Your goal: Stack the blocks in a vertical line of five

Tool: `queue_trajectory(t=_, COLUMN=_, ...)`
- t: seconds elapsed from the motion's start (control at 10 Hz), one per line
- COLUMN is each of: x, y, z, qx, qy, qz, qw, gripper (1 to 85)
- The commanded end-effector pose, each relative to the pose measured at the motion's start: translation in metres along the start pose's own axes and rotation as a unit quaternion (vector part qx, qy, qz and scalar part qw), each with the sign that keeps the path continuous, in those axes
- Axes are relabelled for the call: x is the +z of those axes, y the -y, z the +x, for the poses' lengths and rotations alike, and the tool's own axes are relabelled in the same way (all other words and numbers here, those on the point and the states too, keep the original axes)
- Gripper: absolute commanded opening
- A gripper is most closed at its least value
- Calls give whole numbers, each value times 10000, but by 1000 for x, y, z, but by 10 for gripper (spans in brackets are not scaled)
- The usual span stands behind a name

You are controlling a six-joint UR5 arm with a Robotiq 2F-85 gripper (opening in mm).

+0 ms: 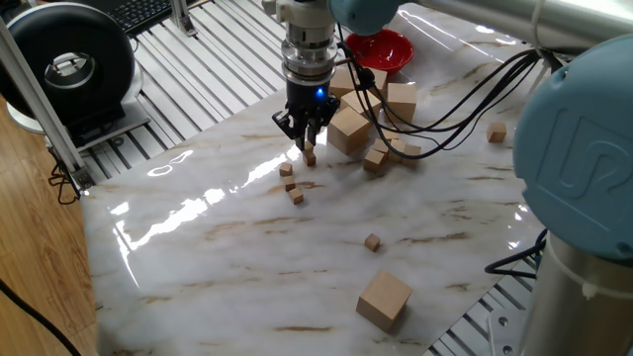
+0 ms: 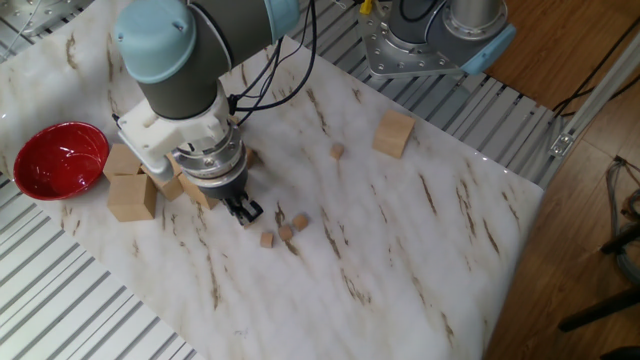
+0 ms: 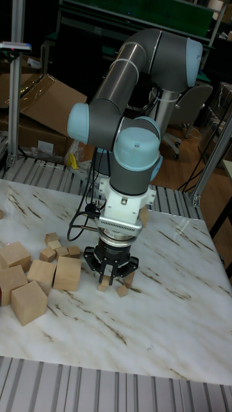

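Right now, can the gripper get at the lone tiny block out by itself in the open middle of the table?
No. That lone block sits on bare marble with nothing beside it, but the gripper, hanging over the cluster, must first let go of the cube it holds.
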State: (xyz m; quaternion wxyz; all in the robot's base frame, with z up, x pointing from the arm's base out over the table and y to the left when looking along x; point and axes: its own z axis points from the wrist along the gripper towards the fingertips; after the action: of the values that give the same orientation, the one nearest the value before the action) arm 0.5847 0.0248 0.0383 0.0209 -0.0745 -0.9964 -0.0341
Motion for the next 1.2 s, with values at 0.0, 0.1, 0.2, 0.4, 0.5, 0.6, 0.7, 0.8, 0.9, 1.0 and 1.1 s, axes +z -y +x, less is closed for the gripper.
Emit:
queue_trajectory(t=0.0, x=2, y=2, z=0, qx=-2, qy=-1, qz=22, qw=10000, gripper=10)
queue_trajectory(t=0.1, x=2, y=3, z=-1, qx=-1, qy=3, qz=52, qw=10000, gripper=10)
queue_trajectory(t=0.2, x=2, y=3, z=-1, qx=-9, qy=3, qz=52, qw=10000, gripper=10)
queue_trajectory(t=0.4, x=3, y=4, z=0, qx=-24, qy=-20, qz=56, qw=10000, gripper=10)
queue_trajectory(t=0.5, x=3, y=3, z=1, qx=-24, qy=-28, qz=49, qw=10000, gripper=10)
queue_trajectory(t=0.6, x=3, y=3, z=1, qx=-32, qy=-29, qz=49, qw=10000, gripper=10)
queue_trajectory(t=0.7, x=3, y=2, z=2, qx=-56, qy=-47, qz=29, qw=10000, gripper=10)
queue_trajectory(t=0.8, x=3, y=3, z=3, qx=-117, qy=-71, qz=32, qw=9999, gripper=10)
queue_trajectory(t=0.9, x=5, y=2, z=3, qx=-126, qy=-91, qz=-4, qw=9999, gripper=10)
queue_trajectory(t=1.0, x=5, y=2, z=3, qx=-126, qy=-91, qz=-4, qw=9999, gripper=10)
queue_trajectory(t=1.1, x=5, y=2, z=3, qx=-134, qy=-84, qz=-5, qw=9999, gripper=10)
